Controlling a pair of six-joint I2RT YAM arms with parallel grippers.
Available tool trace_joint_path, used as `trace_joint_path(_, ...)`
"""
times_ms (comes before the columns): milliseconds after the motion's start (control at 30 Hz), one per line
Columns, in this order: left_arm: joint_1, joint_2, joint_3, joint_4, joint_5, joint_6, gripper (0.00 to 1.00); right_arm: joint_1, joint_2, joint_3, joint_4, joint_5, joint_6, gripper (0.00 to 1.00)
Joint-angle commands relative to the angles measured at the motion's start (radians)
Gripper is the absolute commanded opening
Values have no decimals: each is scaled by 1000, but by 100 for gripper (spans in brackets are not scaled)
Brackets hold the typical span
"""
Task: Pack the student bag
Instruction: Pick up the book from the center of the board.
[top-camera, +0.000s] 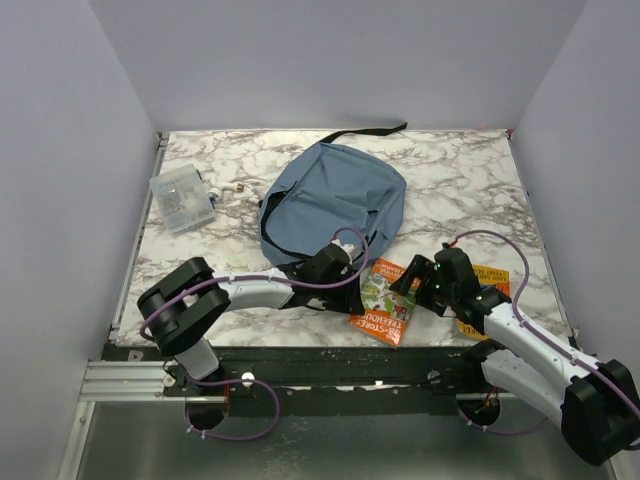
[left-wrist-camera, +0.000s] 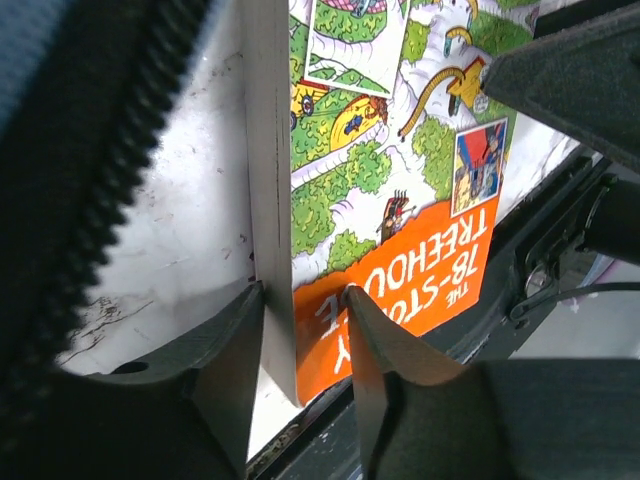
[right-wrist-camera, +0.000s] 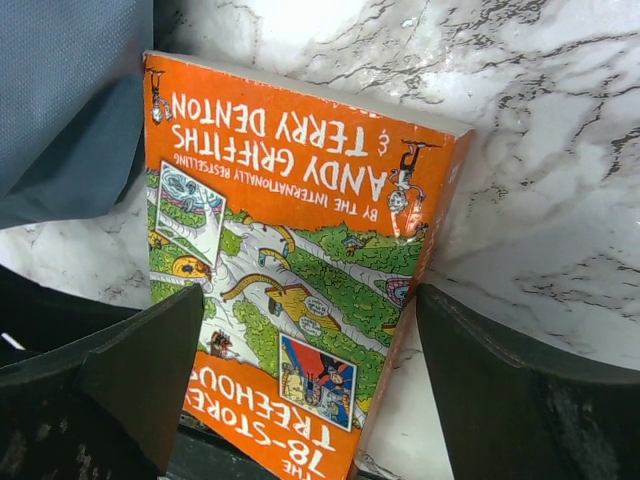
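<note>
The student bag (top-camera: 335, 200), a dusty-blue backpack, lies flat mid-table; its blue fabric (right-wrist-camera: 60, 100) fills the right wrist view's upper left, and its black zipper (left-wrist-camera: 110, 150) runs down the left wrist view. An orange paperback (top-camera: 385, 295), "The 78-Storey Treehouse" (right-wrist-camera: 290, 200), rests at the bag's near right corner. My left gripper (left-wrist-camera: 305, 290) straddles the book's near corner (left-wrist-camera: 400, 150), one fingertip on the page edge and the other on the cover. My right gripper (right-wrist-camera: 310, 290) hovers wide open over the same book, holding nothing; from above, this gripper (top-camera: 418, 278) sits just right of it.
A second orange-yellow book (top-camera: 490, 282) lies partly under the right arm. A clear plastic box (top-camera: 182, 197) and small white items (top-camera: 235, 190) sit at the back left. The bag's black strap (top-camera: 370, 130) trails toward the back wall. The table's front edge is just below the book.
</note>
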Motion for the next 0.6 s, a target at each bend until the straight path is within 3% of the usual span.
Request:
trace_joint_path(0,-4,8,18,30,61,12,32,-2,-19,-22,19,-28,0,90)
trace_joint_path(133,-4,-8,16,30,59,17,15,-2,-26,-16,-3,-30,2,90)
trace_joint_path(300,-3,-63,8,29,54,24,0,-2,-46,-5,-62,-28,8,92)
trace_joint_path(433,3,-91,9,31,66,12,0,-2,-76,4,-120,1,24,100)
trace_joint_path(567,30,-118,4,39,105,-18,0,-2,-95,-1,-159,18,87,100)
